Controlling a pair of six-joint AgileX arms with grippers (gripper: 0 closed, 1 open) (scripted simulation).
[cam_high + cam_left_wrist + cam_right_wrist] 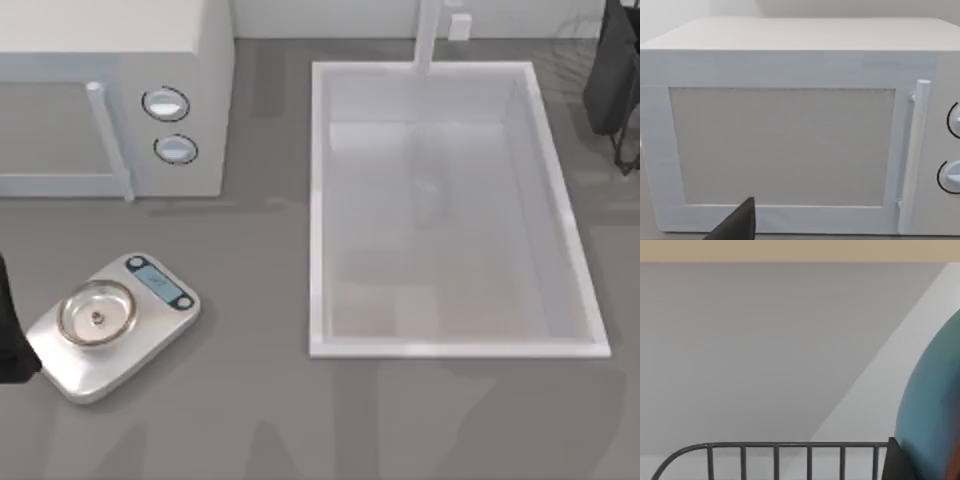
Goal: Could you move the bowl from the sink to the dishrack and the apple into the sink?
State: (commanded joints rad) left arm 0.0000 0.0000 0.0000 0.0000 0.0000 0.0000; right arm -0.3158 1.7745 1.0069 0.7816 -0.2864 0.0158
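Top view: a grey table (260,420) carries, from largest to smallest, the white sink (318,200) at centre right with its faucet (430,35) at the far rim, a white microwave (110,90) at far left, the dark wire dishrack (620,90) at the far right edge, and a silver kitchen scale (110,325) with a round pan (96,313) at near left. The sink basin appears bare.

Left arm: a dark part (10,340) sits at the table's left edge beside the scale; in its wrist view a dark fingertip (737,222) faces the microwave door (782,145). Whether its jaws are wide or narrow cannot be told.

Right wrist view: the blue bowl (935,405) stands close to the camera, above the dishrack's top rail (775,445); a dark finger (897,462) lies against the bowl, probably gripping it, though the hold is only partly visible.
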